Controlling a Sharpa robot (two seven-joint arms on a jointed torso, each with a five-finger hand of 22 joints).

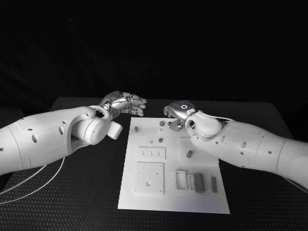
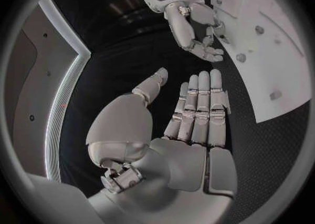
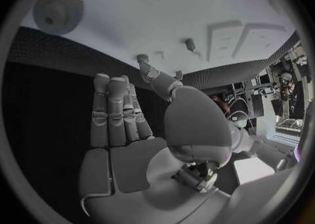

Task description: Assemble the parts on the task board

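The white task board [image 1: 173, 192] lies in the middle of the black table. Small grey parts stand on it: a peg [image 1: 161, 123] near the far edge, two studs [image 1: 151, 142] further in, another peg [image 1: 188, 154], and upright blocks [image 1: 199, 182] near the front right. My left hand [image 1: 126, 103] hovers off the board's far left corner, fingers straight and together, palm bare [image 2: 197, 119]. My right hand [image 1: 178, 113] hangs over the board's far end, fingers stretched out and holding nothing [image 3: 118, 119]. Its thumb reaches toward a small peg [image 3: 142, 57].
Raised square plates [image 1: 150, 177] with holes sit on the board's left half. A round knob [image 3: 59, 6] stands on the board near my right hand. Black table [image 1: 70, 192] lies bare on both sides of the board.
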